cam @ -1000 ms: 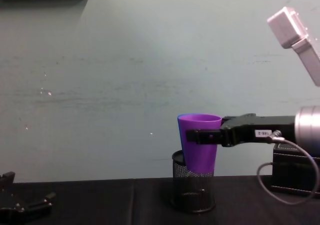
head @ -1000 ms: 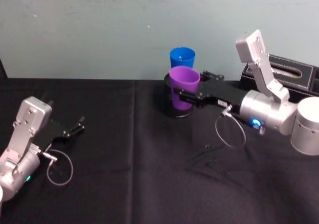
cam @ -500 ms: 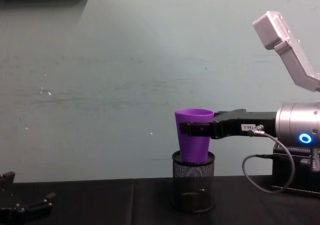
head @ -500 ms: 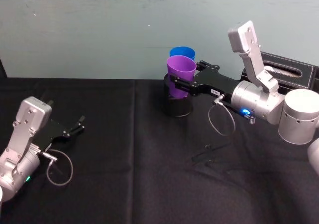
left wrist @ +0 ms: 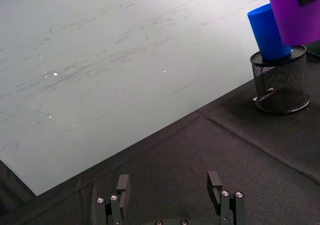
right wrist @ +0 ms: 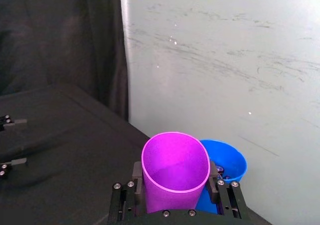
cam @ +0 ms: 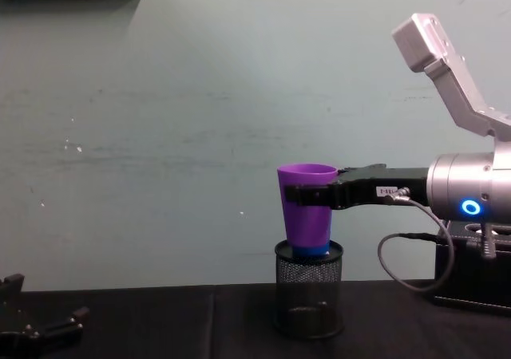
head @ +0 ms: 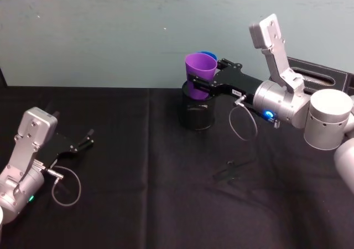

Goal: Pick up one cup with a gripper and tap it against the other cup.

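Observation:
My right gripper (head: 207,77) is shut on the purple cup (head: 200,71) and holds it upright in the air over the black mesh pen holder (head: 197,114). The blue cup (head: 209,55) stands on that holder, just behind the purple one. In the right wrist view the purple cup (right wrist: 175,170) sits between my fingers (right wrist: 137,177), and the blue cup (right wrist: 226,164) lies right against its far side; I cannot tell whether they touch. In the chest view only a blue sliver (cam: 310,250) shows under the purple cup (cam: 307,209). My left gripper (head: 83,141) is held open above the table at the left.
A black tissue box (head: 321,78) stands at the back right, behind my right arm. The pale wall rises just behind the cups. A black cloth (head: 144,193) covers the table, with a crease (head: 232,169) left of centre.
My right gripper has carried the purple cup back toward the wall and a little left, up to the blue cup. The left arm has not moved.

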Controlling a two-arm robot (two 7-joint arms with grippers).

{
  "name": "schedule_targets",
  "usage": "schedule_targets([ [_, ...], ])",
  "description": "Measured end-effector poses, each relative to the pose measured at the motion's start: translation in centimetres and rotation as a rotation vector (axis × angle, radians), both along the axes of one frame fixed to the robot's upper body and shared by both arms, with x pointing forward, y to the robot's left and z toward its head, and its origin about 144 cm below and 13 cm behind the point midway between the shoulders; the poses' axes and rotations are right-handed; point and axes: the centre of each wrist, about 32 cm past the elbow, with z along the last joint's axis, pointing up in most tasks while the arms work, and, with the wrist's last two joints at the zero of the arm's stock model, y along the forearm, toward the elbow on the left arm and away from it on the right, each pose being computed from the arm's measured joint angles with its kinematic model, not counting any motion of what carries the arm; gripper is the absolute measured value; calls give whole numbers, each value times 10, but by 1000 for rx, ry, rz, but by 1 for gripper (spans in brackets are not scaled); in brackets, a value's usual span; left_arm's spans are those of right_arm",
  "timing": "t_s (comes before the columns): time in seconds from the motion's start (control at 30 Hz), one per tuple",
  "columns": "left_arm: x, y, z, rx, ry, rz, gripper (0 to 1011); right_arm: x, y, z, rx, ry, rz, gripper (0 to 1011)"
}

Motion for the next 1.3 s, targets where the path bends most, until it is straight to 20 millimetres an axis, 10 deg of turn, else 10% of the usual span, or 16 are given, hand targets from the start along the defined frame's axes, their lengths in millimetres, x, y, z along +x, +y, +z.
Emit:
schedule_targets([
  [1.3, 0, 0, 0, 0, 0, 0, 1011, 13, 1, 4, 12, 7, -4, 732],
])
